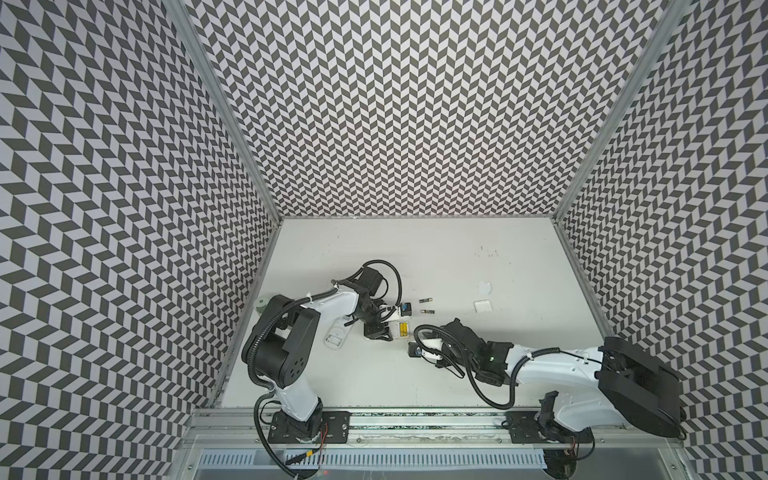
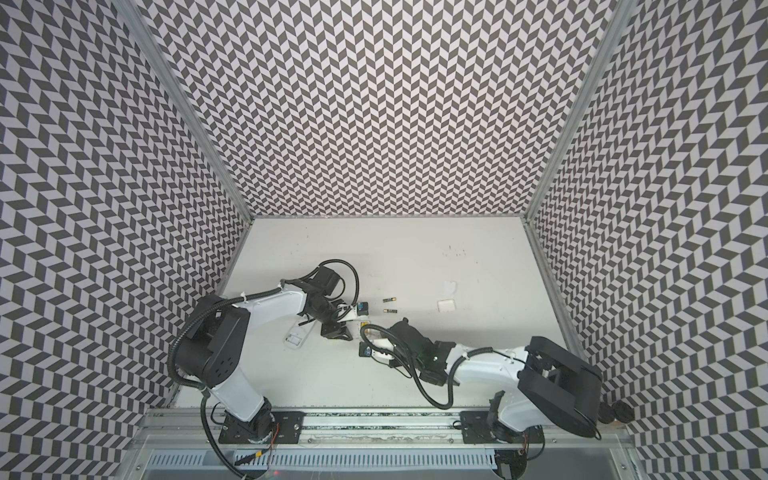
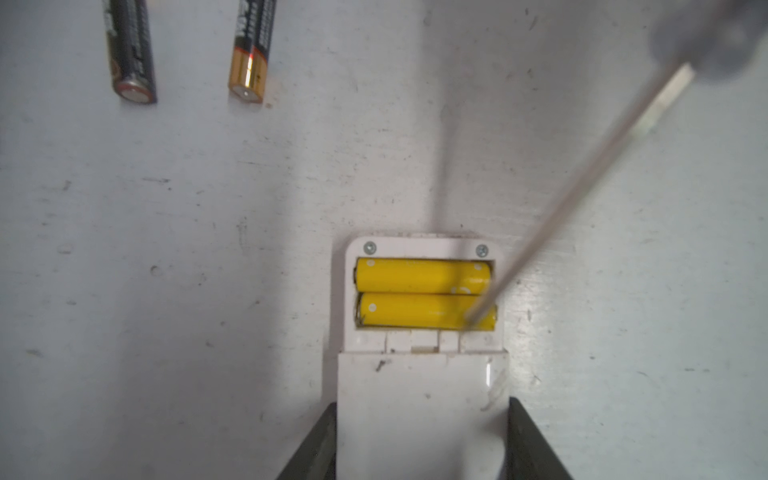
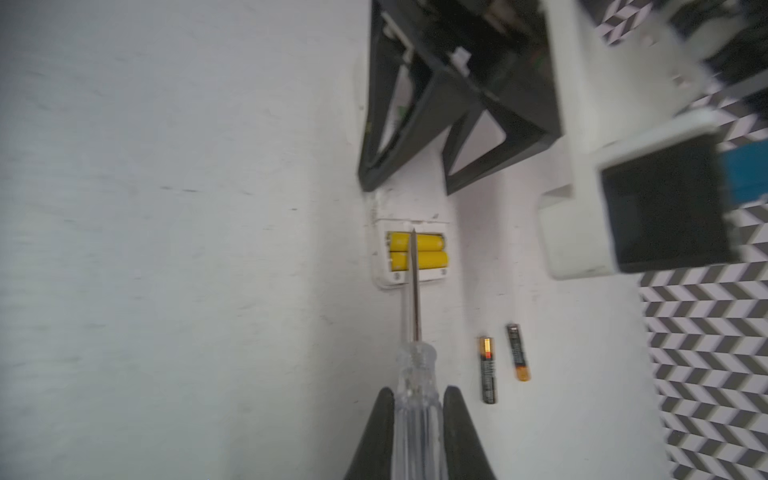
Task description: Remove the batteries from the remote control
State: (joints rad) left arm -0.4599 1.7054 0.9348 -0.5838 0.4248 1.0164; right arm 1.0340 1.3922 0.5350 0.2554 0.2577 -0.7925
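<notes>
Left tool [image 3: 422, 419] clamps the remote [image 3: 419, 382], flat on the table [image 3: 166, 249]. Right tool [image 4: 417, 415] pinches the screwdriver [image 4: 415, 390] handle. Its tip rests on the yellow batteries [image 3: 419, 276] (both seated in the open bay, just ahead of the left tool). Two black batteries [image 3: 251, 50] lie loose beside the right tool.

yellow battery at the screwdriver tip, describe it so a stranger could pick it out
On the white table, find the white remote gripped by the left end effector; its open bay holds two cells side by side. It is the yellow battery nearer that end effector, where the screwdriver tip ends; the other yellow battery lies beside the two screws.
</notes>
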